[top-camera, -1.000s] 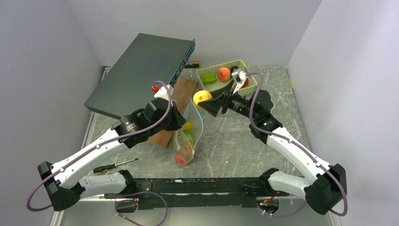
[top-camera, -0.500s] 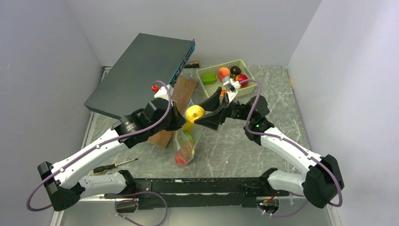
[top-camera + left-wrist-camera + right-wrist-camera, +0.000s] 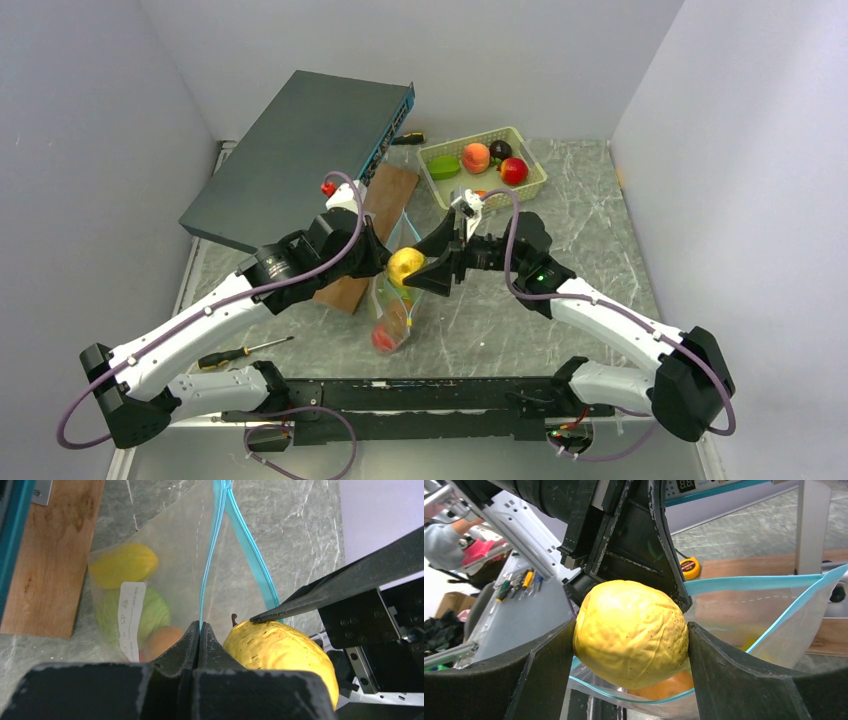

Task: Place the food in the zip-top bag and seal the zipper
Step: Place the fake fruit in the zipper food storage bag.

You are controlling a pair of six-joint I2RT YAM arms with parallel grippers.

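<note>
My right gripper [image 3: 412,268] is shut on a yellow toy fruit [image 3: 631,632] and holds it at the open mouth of the clear zip-top bag [image 3: 395,305]. The fruit also shows in the top view [image 3: 404,264] and the left wrist view [image 3: 280,655]. My left gripper [image 3: 199,630] is shut on one side of the teal-blue zipper [image 3: 210,555] and holds the mouth up. Inside the bag lie a yellow piece [image 3: 122,565], a light green piece [image 3: 150,612] and an orange piece [image 3: 162,640]. The bag's white label [image 3: 131,615] faces my left wrist camera.
A pale green lattice basket [image 3: 530,186] at the back holds orange [image 3: 476,157], red [image 3: 514,170], dark purple [image 3: 500,149] and green [image 3: 443,167] toy pieces. A wooden board [image 3: 375,215] and a dark box [image 3: 300,150] lie behind the bag. A screwdriver [image 3: 240,352] lies front left.
My right gripper has carried the yellow fruit from near the basket leftward and down to the bag's mouth. My left gripper has held the bag's zipper edge still.
</note>
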